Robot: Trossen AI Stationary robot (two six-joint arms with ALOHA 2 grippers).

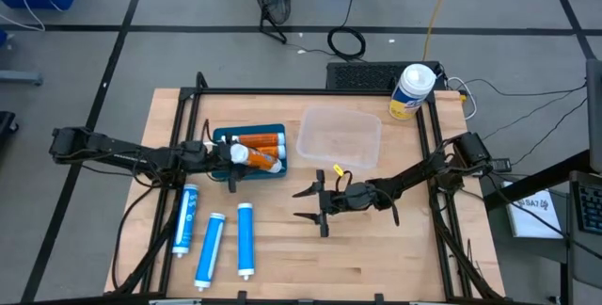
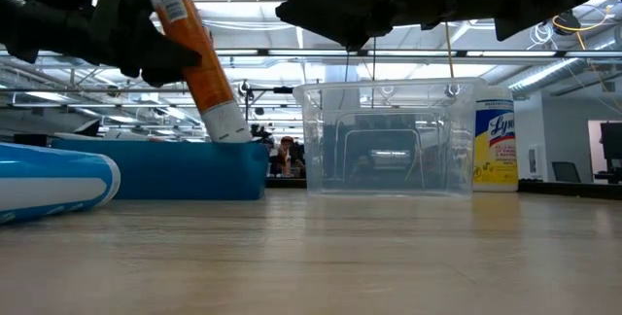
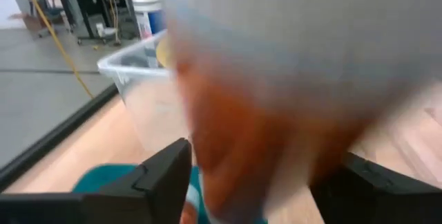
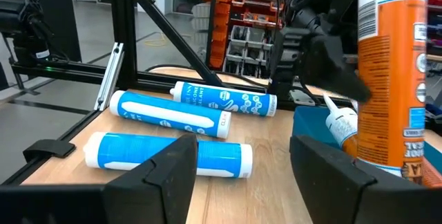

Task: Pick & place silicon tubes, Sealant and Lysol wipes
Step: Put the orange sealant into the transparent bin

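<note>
wooden table (image 1: 376,248): left gripper (image 1: 229,153) clamps orange tube (image 2: 199,62) tilted over blue bin (image 1: 273,171), right gripper (image 1: 315,203) spread wide, holding nothing, mid-table.

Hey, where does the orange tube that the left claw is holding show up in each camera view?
High view: orange tube at the left claw, over the blue tray.
Low view: tube tilted, upper left, above the tray.
Left wrist view: blurred orange mass filling the centre.
Right wrist view: right edge.
Shared landmark: the clear plastic bin, beside the tray in the high, low and left wrist views.
</note>
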